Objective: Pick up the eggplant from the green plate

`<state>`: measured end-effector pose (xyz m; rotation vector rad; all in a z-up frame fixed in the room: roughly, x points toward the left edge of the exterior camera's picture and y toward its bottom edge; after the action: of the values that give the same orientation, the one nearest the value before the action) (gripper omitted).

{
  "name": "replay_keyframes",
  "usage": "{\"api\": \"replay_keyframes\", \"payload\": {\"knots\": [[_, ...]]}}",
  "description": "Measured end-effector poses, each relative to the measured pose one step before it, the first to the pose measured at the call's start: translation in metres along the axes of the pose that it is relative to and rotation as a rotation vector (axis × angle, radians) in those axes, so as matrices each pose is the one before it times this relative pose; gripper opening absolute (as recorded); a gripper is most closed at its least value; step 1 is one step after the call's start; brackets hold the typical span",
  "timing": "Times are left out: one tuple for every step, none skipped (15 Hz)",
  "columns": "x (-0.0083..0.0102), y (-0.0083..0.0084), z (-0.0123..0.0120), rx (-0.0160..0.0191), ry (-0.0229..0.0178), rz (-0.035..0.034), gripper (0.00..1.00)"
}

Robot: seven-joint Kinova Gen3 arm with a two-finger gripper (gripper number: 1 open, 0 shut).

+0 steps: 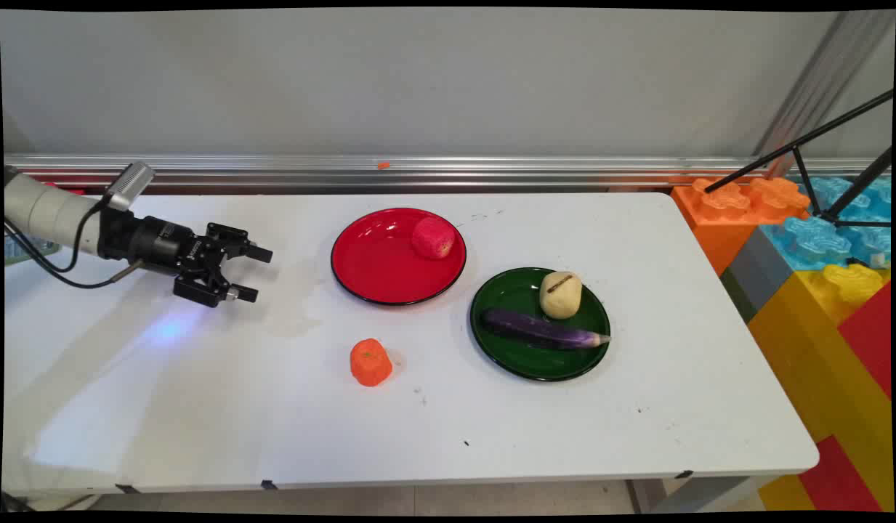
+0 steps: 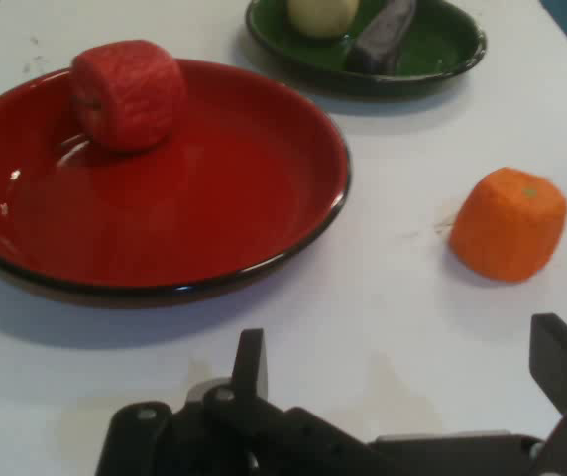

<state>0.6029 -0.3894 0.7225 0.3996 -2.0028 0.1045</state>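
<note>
Frame centre: plate [image 1: 375,280] holding apple [image 1: 433,237]. Lower right of it: plate [image 1: 527,356] with potato [image 1: 561,294], eggplant [image 1: 542,330]. Orange [image 1: 370,362] below.

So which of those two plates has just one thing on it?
The red plate, nearer the gripper: it holds only a red apple. The green plate carries two things.

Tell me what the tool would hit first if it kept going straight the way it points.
Probably the red plate: the open tool points toward its near rim. Depth is unclear, so it might pass just above.
</note>
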Motion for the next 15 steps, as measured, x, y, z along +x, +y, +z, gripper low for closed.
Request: {"api": "replay_keyframes", "payload": {"knots": [[0.00213,0.0022,-0.00003,-0.01057,-0.00007,-0.00325,1.0],[0.00204,0.00123,0.00063,-0.00704,0.002,-0.00196,1.0],[0.00317,0.0008,0.00181,-0.00762,0.00487,-0.00029,1.0],[0.00341,0.00031,0.0024,-0.00583,0.00614,0.00061,1.0],[0.00388,-0.00046,0.00311,-0.005,0.00724,0.00198,1.0],[0.00381,-0.00072,0.00354,-0.00364,0.0079,0.00334,1.0],[0.00402,-0.00099,0.00435,-0.00393,0.00901,0.00517,1.0],[0.00423,-0.00145,0.00555,-0.00524,0.00956,0.00713,1.0],[0.00347,-0.0016,0.00556,-0.00397,0.009,0.00809,1.0],[0.00365,-0.00233,0.00686,-0.00298,0.01049,0.00968,1.0],[0.00282,-0.00258,0.00679,-0.00193,0.00853,0.00825,1.0],[0.00313,-0.00388,0.00911,-0.00098,0.01111,0.0108,1.0],[0.0024,-0.00435,0.00934,-0.00128,0.00932,0.01063,1.0],[0.00145,-0.00364,0.00804,-0.00094,0.00736,0.00918,1.0],[0.00147,-0.00442,0.0087,-0.00037,0.00779,0.01105,1.0]]}}
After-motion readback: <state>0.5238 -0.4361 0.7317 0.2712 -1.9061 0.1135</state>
